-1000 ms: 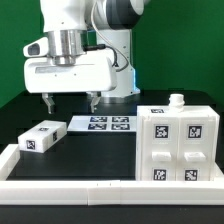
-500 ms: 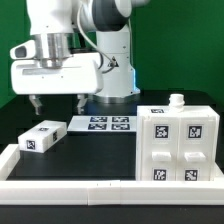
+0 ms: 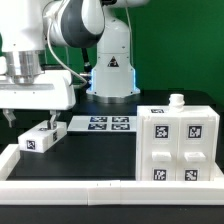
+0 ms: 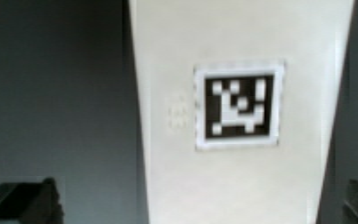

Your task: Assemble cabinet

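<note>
A small white cabinet block (image 3: 40, 137) with a black-and-white tag lies on the black table at the exterior view's left. My gripper (image 3: 31, 117) hovers just above it, open and empty, one finger on each side. In the wrist view the block (image 4: 229, 100) fills the middle, its tag facing up, between my dark fingertips (image 4: 19, 203); the gripper (image 4: 190, 205) holds nothing. The large white cabinet body (image 3: 180, 145) stands at the exterior view's right, with several tags on its front and a small knob (image 3: 177, 100) on top.
The marker board (image 3: 100, 124) lies flat on the table between the block and the cabinet body. A low white border rail (image 3: 70, 187) runs along the front and up the left side. The arm's base (image 3: 112, 75) stands behind the board.
The gripper has moved steadily toward the exterior view's left, from above the marker board to above the small block. It stays open. The block and the cabinet body have not moved.
</note>
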Robot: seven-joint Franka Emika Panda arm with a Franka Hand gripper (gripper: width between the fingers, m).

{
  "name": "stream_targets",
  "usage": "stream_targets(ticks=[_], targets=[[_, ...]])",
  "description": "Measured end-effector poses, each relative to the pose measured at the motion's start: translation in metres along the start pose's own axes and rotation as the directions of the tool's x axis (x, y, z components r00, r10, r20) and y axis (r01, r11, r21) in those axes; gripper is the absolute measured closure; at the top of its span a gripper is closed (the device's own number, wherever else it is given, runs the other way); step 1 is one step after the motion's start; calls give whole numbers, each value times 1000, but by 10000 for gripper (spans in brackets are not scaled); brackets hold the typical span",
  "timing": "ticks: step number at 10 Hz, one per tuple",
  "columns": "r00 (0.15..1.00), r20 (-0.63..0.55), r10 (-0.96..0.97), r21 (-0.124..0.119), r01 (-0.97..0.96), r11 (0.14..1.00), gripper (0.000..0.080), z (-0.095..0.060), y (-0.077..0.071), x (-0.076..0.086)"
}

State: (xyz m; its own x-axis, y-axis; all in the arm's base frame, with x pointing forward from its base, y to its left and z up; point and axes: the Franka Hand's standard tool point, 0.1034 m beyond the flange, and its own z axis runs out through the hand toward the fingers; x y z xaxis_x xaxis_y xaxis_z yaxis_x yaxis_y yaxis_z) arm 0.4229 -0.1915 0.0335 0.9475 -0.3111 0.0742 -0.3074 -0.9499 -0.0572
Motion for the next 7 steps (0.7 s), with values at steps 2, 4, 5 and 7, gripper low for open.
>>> stream_targets(ticks=[2, 4, 5, 7], targets=[[1000, 3, -5, 1, 4, 1000, 2, 3, -10, -1], [1000, 7, -27, -3, 27, 1000, 2, 7, -21, -8], [999, 3, -32, -10, 32, 999, 2, 10, -19, -12], [999, -17, -50, -38, 49, 998, 2, 20, -14, -24]])
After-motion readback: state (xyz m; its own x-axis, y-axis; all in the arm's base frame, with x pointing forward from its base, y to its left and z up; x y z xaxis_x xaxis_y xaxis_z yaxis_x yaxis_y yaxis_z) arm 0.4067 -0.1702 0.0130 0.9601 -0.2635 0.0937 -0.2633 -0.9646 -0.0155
